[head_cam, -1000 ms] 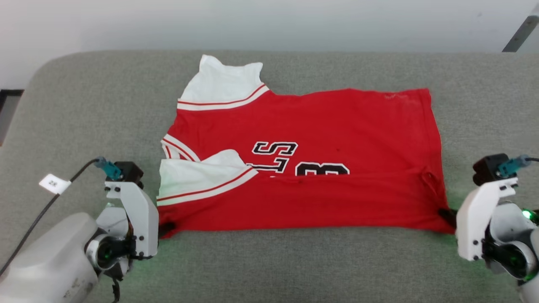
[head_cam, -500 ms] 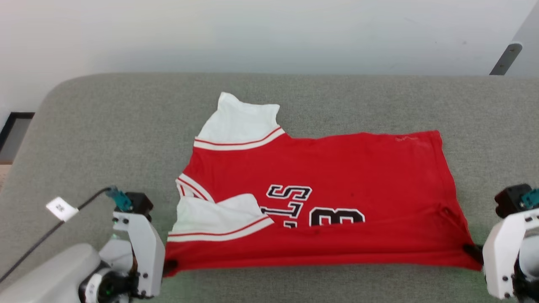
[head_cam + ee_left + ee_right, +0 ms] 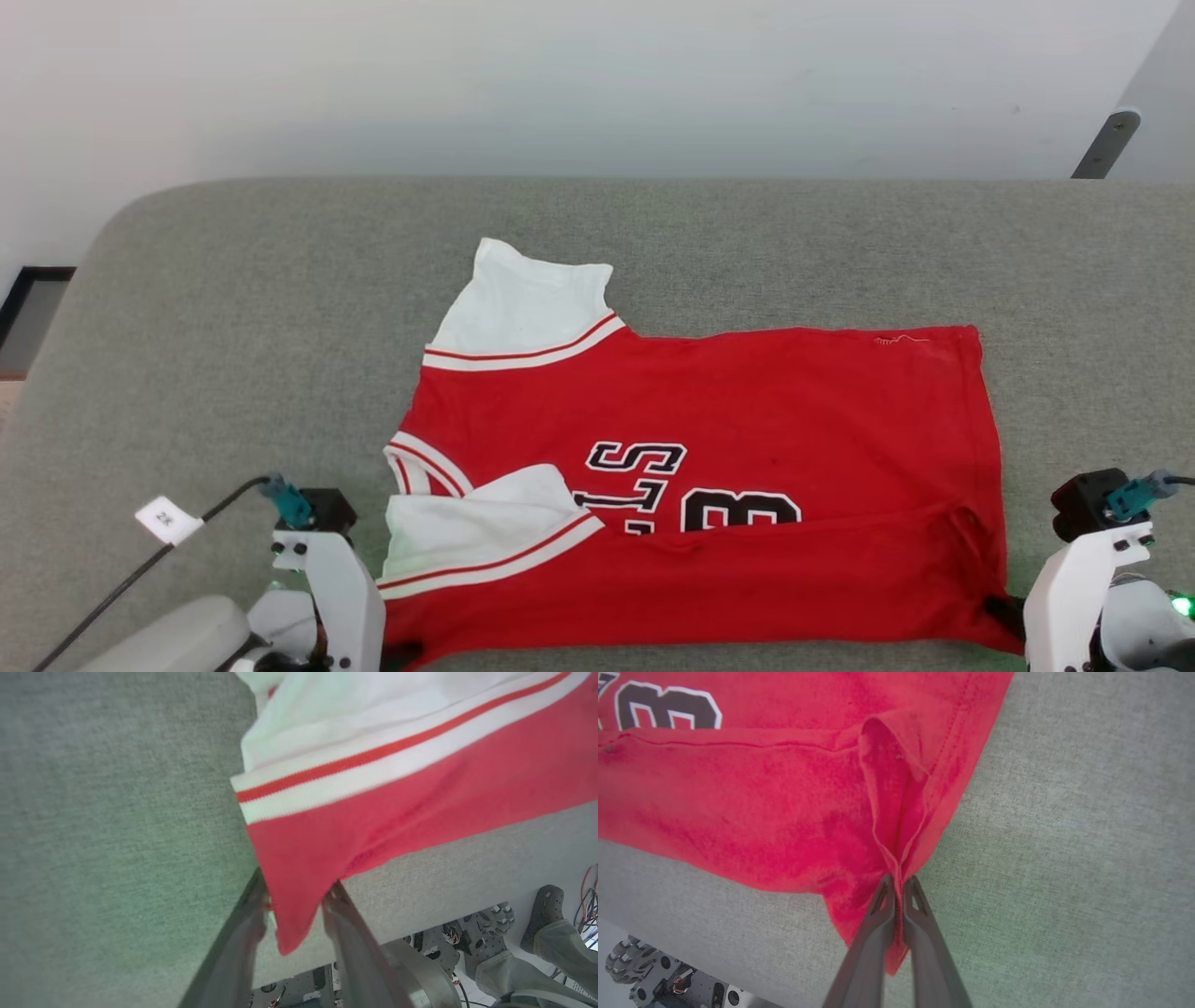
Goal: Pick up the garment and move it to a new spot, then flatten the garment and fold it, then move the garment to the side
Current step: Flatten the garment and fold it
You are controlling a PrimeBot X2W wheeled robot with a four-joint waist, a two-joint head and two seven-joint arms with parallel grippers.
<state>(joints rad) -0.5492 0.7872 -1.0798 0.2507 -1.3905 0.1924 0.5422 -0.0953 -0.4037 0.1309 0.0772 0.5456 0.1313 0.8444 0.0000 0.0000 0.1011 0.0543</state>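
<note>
The garment (image 3: 709,420), a red jersey with white sleeves and black lettering, lies on the grey padded table (image 3: 233,327). Its near edge is folded back over the lettering. My left gripper (image 3: 400,653) is at its near left corner. In the left wrist view the left gripper (image 3: 296,896) has its fingers parted, and the red corner (image 3: 299,877) lies loose between them. My right gripper (image 3: 1006,614) is at the near right corner. In the right wrist view the right gripper (image 3: 899,882) is shut, pinching a ridge of the red cloth (image 3: 738,812).
The table's front edge (image 3: 467,877) runs just in front of both gripped corners, with the robot's wheeled base (image 3: 626,956) below it. A person's foot (image 3: 544,914) shows beyond the edge. Bare grey padding lies left, right and behind the jersey. A white wall (image 3: 597,84) backs the table.
The head camera has shifted, so the whole picture sits lower. My left gripper's fingers have parted from the near left corner. The right gripper still pinches its corner.
</note>
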